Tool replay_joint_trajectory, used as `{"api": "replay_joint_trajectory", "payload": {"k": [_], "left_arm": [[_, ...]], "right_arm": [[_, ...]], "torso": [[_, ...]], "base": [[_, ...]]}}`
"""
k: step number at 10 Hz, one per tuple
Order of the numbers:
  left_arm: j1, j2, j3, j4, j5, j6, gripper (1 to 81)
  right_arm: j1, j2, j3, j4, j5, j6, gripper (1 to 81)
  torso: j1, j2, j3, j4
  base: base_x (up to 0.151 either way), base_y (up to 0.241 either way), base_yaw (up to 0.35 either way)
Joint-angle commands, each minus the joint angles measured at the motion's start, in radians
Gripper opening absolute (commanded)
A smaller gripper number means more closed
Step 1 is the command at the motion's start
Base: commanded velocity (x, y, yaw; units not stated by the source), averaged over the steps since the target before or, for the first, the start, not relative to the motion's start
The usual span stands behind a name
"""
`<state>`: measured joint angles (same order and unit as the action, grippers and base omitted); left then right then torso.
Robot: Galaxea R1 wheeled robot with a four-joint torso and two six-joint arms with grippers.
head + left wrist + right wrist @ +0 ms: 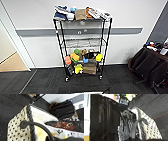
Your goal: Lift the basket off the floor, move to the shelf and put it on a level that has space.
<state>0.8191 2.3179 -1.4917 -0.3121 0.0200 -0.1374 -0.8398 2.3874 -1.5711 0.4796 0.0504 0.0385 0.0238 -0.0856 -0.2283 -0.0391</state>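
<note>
close under our left wrist camera we see the basket (pixel 18 131), cream with black marks, beside dark carpet floor (pixel 10 107); whether either gripper is spread or pinching, we cannot tell. shelf (pixel 82 45) at frame centre, second-highest level (pixel 83 42) bare.

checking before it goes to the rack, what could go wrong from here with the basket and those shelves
1. The top tier is piled to its edges, and the toy tier is crowded too; only the second-highest tier looks free, so a wrong height could knock things off.
2. The basket looks carried by a dark curved handle and might swing or tilt against the rack's posts.
3. The dark furniture on the right narrows the approach.
</note>
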Motion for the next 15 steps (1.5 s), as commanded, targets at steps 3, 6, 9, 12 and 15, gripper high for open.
{"api": "replay_joint_trajectory", "payload": {"k": [3, 6, 9, 12, 15], "left_arm": [[-0.117, -0.018, 0.068, -0.004, 0.027, 0.004, 1.0], [-0.117, -0.018, 0.068, -0.002, 0.028, 0.006, 1.0], [-0.117, -0.02, 0.068, -0.002, 0.027, 0.006, 1.0], [-0.117, -0.018, 0.068, -0.002, 0.027, 0.006, 1.0], [-0.117, -0.014, 0.061, 0.002, 0.028, 0.006, 1.0]], "right_arm": [[0.136, -0.017, 0.079, 0.019, -0.027, 0.008, 1.0], [0.136, -0.017, 0.076, 0.017, -0.029, 0.006, 1.0], [0.136, -0.015, 0.077, 0.017, -0.029, 0.006, 1.0], [0.136, -0.015, 0.074, 0.017, -0.027, 0.008, 1.0], [0.136, -0.015, 0.073, 0.017, -0.027, 0.008, 1.0]], "torso": [[-0.001, 0.0, 0.055, 0.0], [-0.024, 0.086, 0.098, 0.0], [-0.015, 0.05, 0.104, 0.0], [-0.016, 0.071, 0.103, 0.064], [-0.016, 0.071, 0.103, 0.058]], "base": [[0.0, 0.0, 0.0], [0.0, 0.0, 0.0], [0.0, 0.0, 0.0], [0.0, 0.0, 0.0], [0.0, 0.0, 0.0]]}}
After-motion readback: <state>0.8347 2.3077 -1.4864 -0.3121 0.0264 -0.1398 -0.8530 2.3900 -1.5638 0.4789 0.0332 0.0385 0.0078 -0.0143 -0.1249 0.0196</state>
